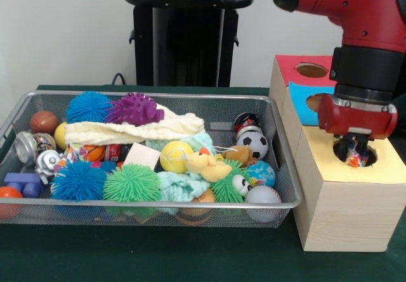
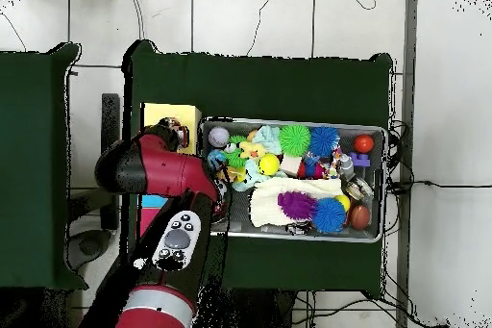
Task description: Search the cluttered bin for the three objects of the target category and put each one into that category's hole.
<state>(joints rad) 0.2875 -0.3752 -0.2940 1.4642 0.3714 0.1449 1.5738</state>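
We see the gripper (image 1: 355, 152) lowered into the round hole (image 1: 366, 157) of the yellow-topped box (image 1: 346, 199), at three o'clock from the wire bin (image 1: 190, 98). A bright multicoloured fabric piece (image 1: 354, 160) sits between its fingers inside the hole; we cannot tell how firmly they close on it. In the bin, another dotted piece (image 1: 76, 150) peeks out at nine o'clock, beneath the cream cloth (image 1: 133, 131)

One bin (image 1: 152, 204), three boxes (image 1: 346, 215), five spiky balls (image 1: 132, 183)
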